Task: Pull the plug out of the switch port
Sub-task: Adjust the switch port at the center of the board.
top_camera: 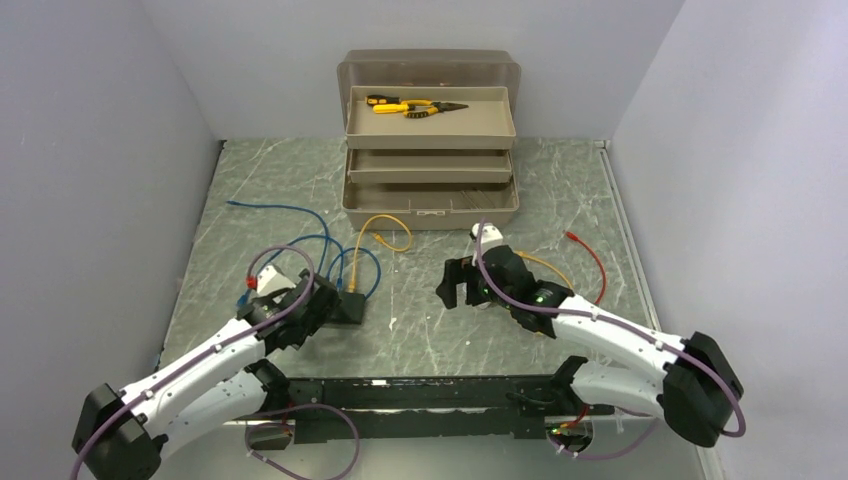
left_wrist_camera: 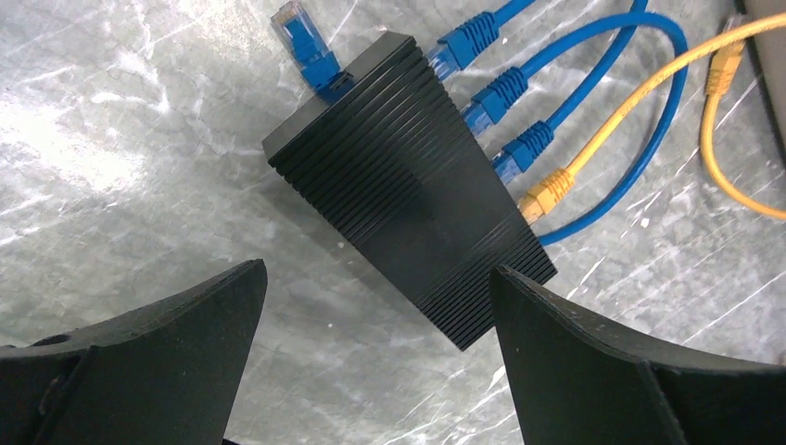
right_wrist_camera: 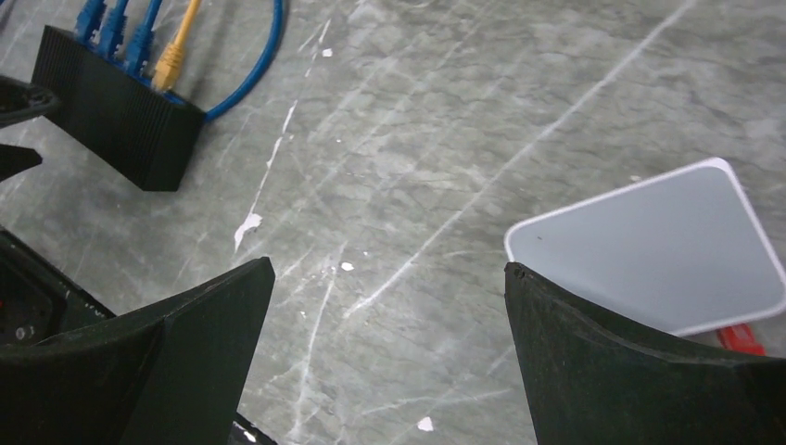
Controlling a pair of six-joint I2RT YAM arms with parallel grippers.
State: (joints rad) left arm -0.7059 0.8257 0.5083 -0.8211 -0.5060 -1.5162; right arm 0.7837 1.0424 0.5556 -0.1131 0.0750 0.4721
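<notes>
Left wrist view looks down at a slant on the small flat black ribbed switch point(left_wrist_camera: 408, 185), which lies on the grey marbled desk point(top_camera: 420, 330), left of centre. The left gripper point(left_wrist_camera: 375, 278) hangs just above its near end, jaws spread to either side and holding nothing. Three blue plugs point(left_wrist_camera: 500, 93) and one yellow plug point(left_wrist_camera: 547, 190) sit in the row of sockets along the long edge. Another blue plug with a clear tip point(left_wrist_camera: 301, 42) lies free at the far corner. I cannot tell whether it belongs to a port.

To my eye the pull itself is not yet made: no plug is pinched.

The right gripper point(right_wrist_camera: 389, 269) hovers well apart over bare desk, jaws spread and empty, beside a flat white rounded box point(right_wrist_camera: 649, 250).

Plain white walls point(top_camera: 100, 150) close in three sides. A beige tiered toolbox point(top_camera: 430, 130) stands open at the far end.
</notes>
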